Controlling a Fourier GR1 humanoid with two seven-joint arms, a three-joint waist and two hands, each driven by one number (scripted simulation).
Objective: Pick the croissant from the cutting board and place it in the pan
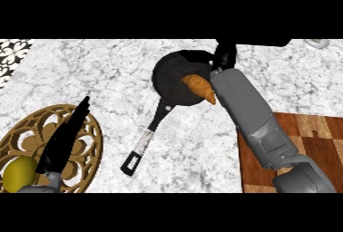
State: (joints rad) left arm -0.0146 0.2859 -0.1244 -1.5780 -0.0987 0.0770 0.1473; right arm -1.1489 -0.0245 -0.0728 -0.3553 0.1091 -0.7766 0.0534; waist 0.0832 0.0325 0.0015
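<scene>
- The croissant [198,86], golden-brown and tapered, lies inside the round black pan [173,78] at its right side, pointed end at the rim.
- The pan's long handle runs toward the near edge of the grey-veined marble desk [94,81].
- The right hand [225,53] hangs over the pan's far rim. Whether it is spread or closed I cannot tell; its grey forearm [251,118] crosses the checkered wooden cutting board [318,136].
- The left hand [67,136] rests at the near-left corner, fingers straight, empty, above a gold openwork stand [84,156] and a yellow fruit [19,174].
- Bare marble lies left of the pan.
</scene>
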